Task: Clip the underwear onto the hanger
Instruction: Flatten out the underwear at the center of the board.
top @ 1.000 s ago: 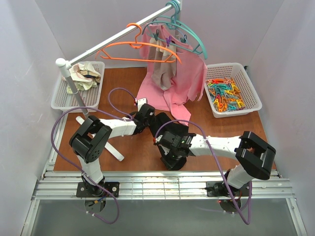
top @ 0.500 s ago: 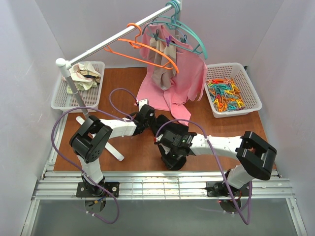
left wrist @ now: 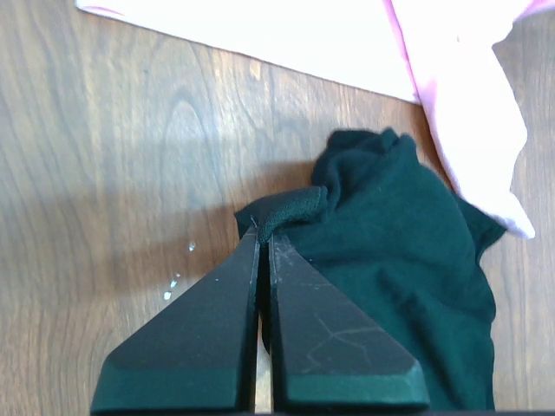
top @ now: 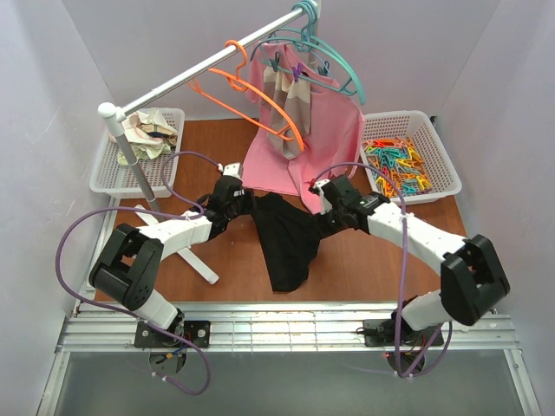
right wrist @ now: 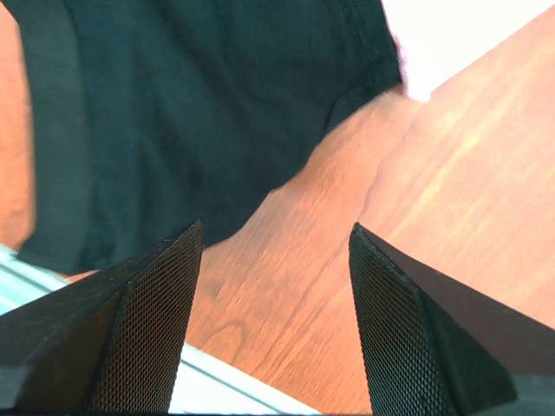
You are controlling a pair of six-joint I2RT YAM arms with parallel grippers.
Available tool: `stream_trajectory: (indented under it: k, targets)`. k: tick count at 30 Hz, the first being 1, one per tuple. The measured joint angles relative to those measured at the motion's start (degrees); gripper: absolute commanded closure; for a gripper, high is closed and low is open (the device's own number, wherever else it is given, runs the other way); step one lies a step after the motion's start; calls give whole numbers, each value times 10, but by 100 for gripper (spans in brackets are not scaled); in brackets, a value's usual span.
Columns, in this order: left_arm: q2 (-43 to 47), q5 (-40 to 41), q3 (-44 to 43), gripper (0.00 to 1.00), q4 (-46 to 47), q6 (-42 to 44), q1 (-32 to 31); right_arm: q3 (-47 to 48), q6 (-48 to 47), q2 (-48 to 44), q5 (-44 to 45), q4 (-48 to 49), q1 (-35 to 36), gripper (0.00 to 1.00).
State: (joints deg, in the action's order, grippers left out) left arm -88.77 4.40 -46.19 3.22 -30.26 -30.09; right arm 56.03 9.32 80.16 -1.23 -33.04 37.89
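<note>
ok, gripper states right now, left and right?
left gripper: closed, pinching an edge of the underwear.
right gripper: open, nothing between its fingers.

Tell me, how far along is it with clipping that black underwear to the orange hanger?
Early days. Done: the left claw is pinched shut on one edge of the underwear, which lies on the table. In hand: the right claw hovers open at its other side, holding nothing. Left: the hanger hangs bare on the rail and the pegs sit in their basket, so lifting and clipping remain.
</note>
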Motion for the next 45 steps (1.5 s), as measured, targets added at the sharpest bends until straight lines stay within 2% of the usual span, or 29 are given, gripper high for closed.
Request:
stream_trajectory:
  k: [8,30,33,34,36,37,45]
  targets:
    - [-1,-32,1,100,-14,21,2,9,-19,96,0,32,-23,41]
    - [8,-38,12,100,-60,31,2,16,-21,189,11,146,-45,48]
    - [18,-38,12,100,-74,30,2,19,-20,196,5,158,-48,63]
    - [22,-38,12,100,-79,30,2,21,-21,199,2,162,-48,75]
    - [28,-38,12,100,-88,30,2,27,-17,207,-7,170,-50,87]
    - [30,-38,12,100,-92,31,2,31,-21,212,-11,172,-51,96]
    - [61,-38,12,100,-112,34,1,29,-23,181,-18,138,-52,99]
